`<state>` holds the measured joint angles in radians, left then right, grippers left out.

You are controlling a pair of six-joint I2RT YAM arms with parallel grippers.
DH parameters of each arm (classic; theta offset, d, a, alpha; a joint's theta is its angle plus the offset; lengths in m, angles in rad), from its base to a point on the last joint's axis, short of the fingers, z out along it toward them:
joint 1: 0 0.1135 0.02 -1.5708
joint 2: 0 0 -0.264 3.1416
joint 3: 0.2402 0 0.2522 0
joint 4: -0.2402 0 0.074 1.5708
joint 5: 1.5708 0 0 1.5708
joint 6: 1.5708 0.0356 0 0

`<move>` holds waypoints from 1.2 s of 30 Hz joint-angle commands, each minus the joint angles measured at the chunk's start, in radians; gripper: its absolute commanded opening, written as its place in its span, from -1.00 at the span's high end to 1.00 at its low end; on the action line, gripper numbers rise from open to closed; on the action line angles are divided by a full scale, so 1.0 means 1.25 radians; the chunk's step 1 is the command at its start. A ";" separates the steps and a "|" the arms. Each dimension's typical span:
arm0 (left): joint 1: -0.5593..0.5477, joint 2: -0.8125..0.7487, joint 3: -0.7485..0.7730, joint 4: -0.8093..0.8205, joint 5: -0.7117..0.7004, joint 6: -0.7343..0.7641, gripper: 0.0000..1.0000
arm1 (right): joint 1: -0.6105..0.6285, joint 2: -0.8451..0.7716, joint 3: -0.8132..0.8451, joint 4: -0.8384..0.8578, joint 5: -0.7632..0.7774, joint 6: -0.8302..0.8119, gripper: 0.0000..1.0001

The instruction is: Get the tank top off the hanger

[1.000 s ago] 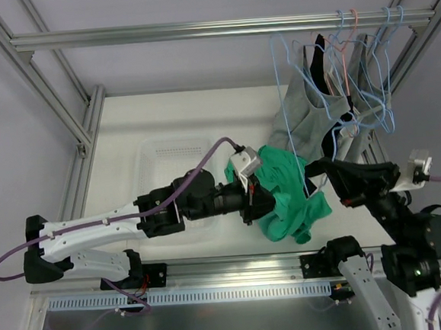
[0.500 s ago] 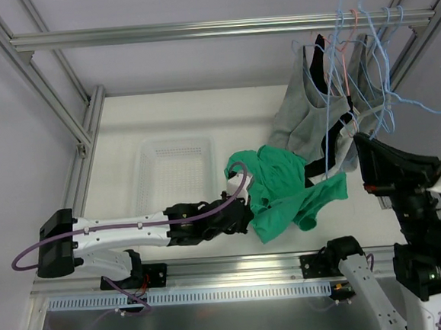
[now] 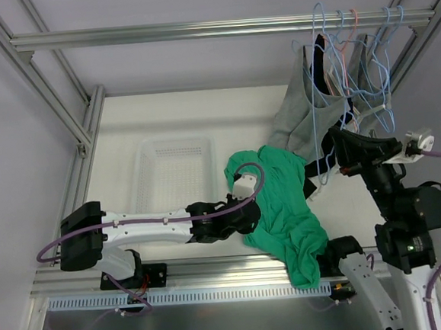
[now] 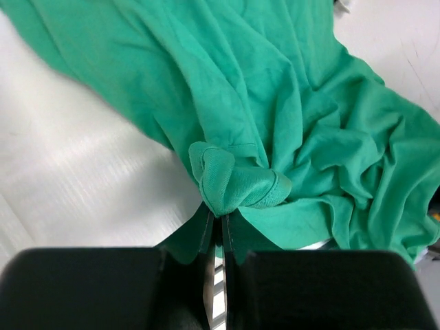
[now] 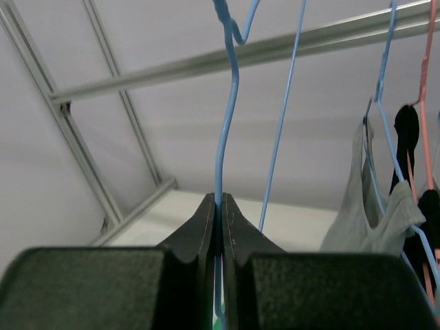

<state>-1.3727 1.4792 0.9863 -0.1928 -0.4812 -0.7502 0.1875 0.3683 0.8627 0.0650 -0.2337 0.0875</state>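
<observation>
The green tank top (image 3: pixel 281 210) lies crumpled on the table, and its lower end droops over the near edge. My left gripper (image 3: pixel 249 218) is shut on a bunched fold of it, seen in the left wrist view (image 4: pixel 218 223) with the top (image 4: pixel 302 137) spread beyond. My right gripper (image 3: pixel 335 144) is shut on the wire of a light blue hanger (image 3: pixel 321 80) and holds it upright by the rail; its hook reaches up near the rail. The right wrist view shows the jaws (image 5: pixel 220 201) pinching the blue wire (image 5: pixel 227 103). I cannot tell whether the hanger's lower end still touches the top.
A clear plastic basket (image 3: pixel 171 169) stands left of the top. Other hangers with grey (image 3: pixel 302 116) and black garments hang from the aluminium rail (image 3: pixel 195 31) at the back right. Frame posts (image 3: pixel 87 122) border the table.
My left gripper pulled the green top toward the near edge, and it now lies stretched out and low. My right gripper swung the blue hanger back toward the rail.
</observation>
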 commanded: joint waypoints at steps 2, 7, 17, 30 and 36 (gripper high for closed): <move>0.015 -0.032 -0.010 -0.082 -0.095 -0.127 0.90 | 0.001 0.070 0.277 -0.426 -0.052 -0.063 0.99; 0.017 -0.091 0.004 -0.112 -0.107 -0.076 -0.51 | 0.002 0.099 0.377 -0.701 -0.058 -0.107 0.99; 0.024 -0.290 0.087 -0.211 -0.068 0.097 -0.97 | 0.001 0.270 0.487 -0.742 -0.014 -0.114 0.99; 0.024 -0.441 -0.027 -0.240 -0.014 0.086 -0.97 | 0.068 0.671 0.769 -0.642 0.069 -0.134 0.99; 0.024 -0.420 -0.040 -0.241 0.007 0.086 -0.98 | 0.164 0.804 0.899 -0.642 0.176 -0.160 0.99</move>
<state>-1.3529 0.9463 0.9432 -0.4927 -0.5011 -0.6537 0.3622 1.3437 1.8923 -0.7895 -0.1081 -0.0731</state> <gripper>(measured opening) 0.986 0.043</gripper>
